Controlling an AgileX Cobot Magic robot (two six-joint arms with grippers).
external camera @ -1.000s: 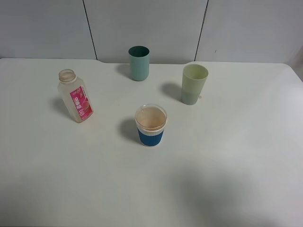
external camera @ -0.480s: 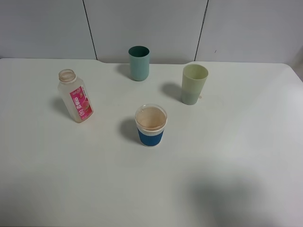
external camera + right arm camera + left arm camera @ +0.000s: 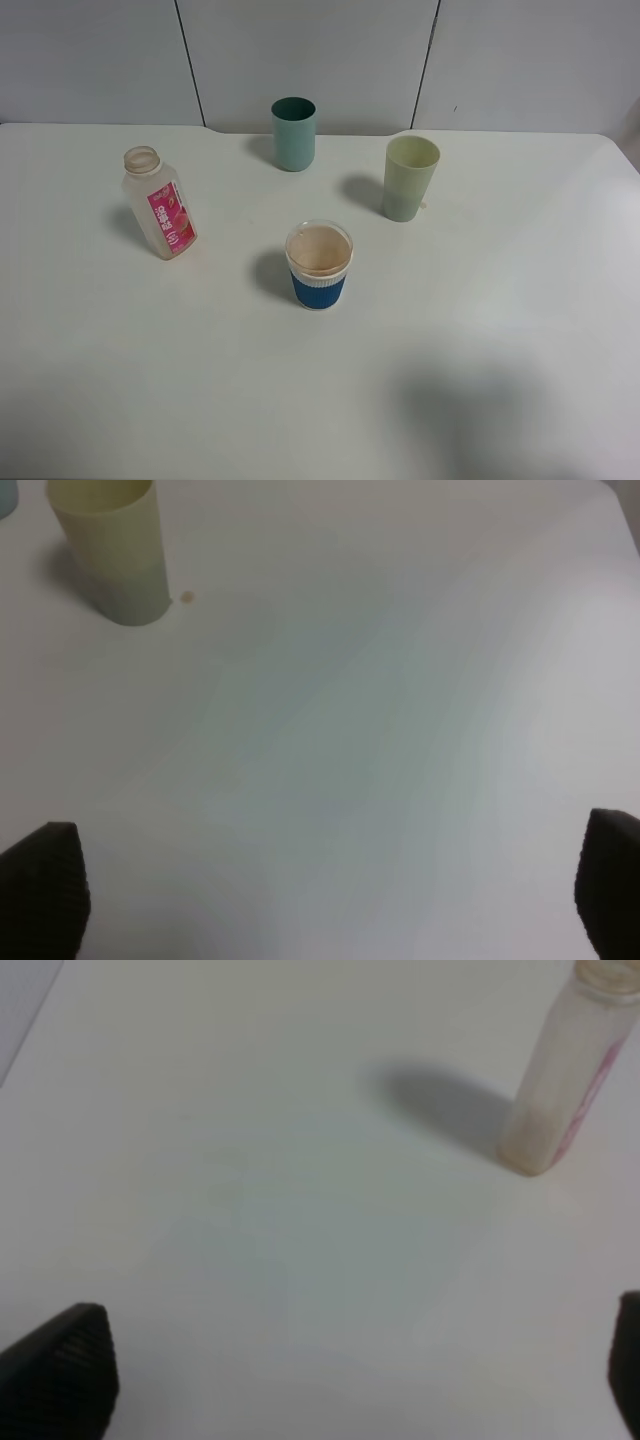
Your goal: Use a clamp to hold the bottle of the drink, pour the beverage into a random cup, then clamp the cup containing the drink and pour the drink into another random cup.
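On the table (image 3: 520,330), nothing has moved but a shadow (image 3: 470,400).

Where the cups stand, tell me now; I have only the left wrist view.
Observer: Three cups, all upright: teal cup at the back, pale green cup right of it, blue-sleeved cup nearest the front.
Operator: Place the bottle against them.
Observer: The bottle stands uncapped, left of the blue-sleeved cup and apart from it.
Operator: Report the right gripper.
Observer: The right gripper is open and holds nothing; the pale green cup stands ahead of it, untouched.
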